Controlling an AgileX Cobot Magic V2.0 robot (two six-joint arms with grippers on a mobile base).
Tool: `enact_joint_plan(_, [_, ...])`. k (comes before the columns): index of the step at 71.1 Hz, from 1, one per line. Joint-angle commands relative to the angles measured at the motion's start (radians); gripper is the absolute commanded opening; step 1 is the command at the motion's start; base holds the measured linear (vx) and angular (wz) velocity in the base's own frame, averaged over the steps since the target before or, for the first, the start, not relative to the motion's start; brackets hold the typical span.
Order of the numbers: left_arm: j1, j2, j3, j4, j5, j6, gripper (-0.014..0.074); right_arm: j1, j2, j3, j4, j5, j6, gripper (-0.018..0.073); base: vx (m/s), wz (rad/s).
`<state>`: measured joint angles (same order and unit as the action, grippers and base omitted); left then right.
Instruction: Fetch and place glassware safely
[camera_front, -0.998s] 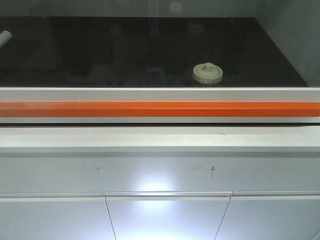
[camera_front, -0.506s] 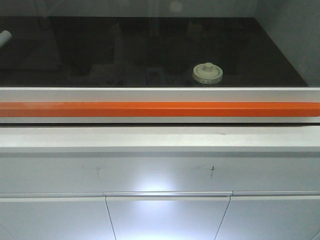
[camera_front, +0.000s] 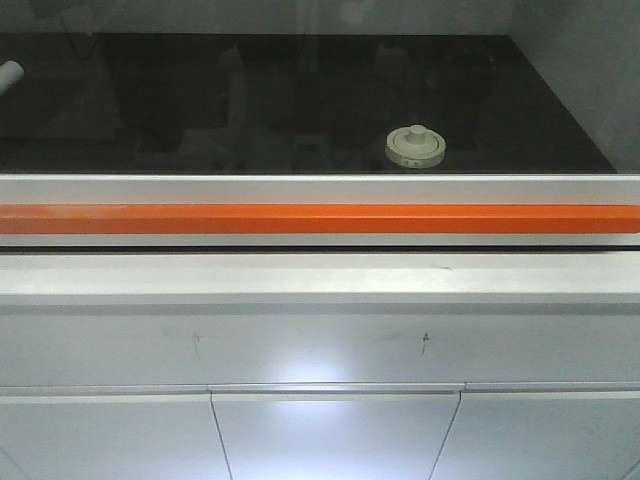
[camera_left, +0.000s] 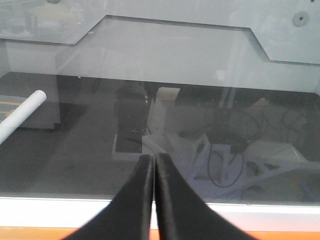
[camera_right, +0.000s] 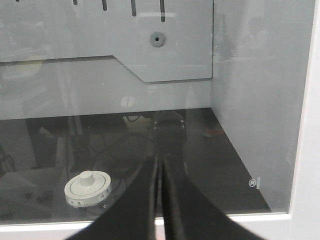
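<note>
Squat cream round device, knob on top, near counter (camera_front: 500, 100) front edge, right of centre, behind glass pane (camera_right: 250, 75). Left claw (camera_left: 154, 159), right claw (camera_right: 160, 159) pressed together, empty, outside pane. Judged: pane blocks reach.

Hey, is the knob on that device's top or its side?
Its top. The cream knob sits atop the device in the front and right wrist views.
</note>
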<state>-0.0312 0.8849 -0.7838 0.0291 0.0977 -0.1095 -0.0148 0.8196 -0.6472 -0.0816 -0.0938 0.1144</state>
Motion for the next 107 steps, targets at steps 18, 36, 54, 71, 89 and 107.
enact_joint_plan(18, [0.005,0.0,-0.017,0.003,0.015,0.094,-0.0007,-0.001,0.008,0.002,-0.001,0.08,0.006,-0.0001,0.0,0.0])
enact_joint_plan(36, [0.005,0.0,0.233,0.003,-0.295,0.097,-0.0007,-0.001,0.014,0.256,-0.001,-0.263,0.006,-0.0001,0.0,0.0])
enact_joint_plan(54, [0.005,0.074,0.481,0.003,-0.755,0.098,-0.0007,-0.001,0.165,0.366,-0.001,-0.519,0.006,-0.0001,0.0,0.0])
enact_joint_plan(71, [0.005,0.238,0.492,0.003,-0.872,0.098,-0.0007,-0.001,0.367,0.366,-0.01,-0.743,0.006,-0.0001,0.0,0.0])
enact_joint_plan(89, [0.005,0.326,0.492,0.003,-0.968,0.098,-0.0007,-0.001,0.496,0.366,-0.014,-0.827,-0.027,-0.0001,0.0,0.0])
enact_joint_plan(107, [0.005,0.329,0.492,0.004,-1.004,0.098,-0.0007,-0.001,0.627,0.366,-0.015,-0.99,-0.051,-0.0001,0.0,0.0])
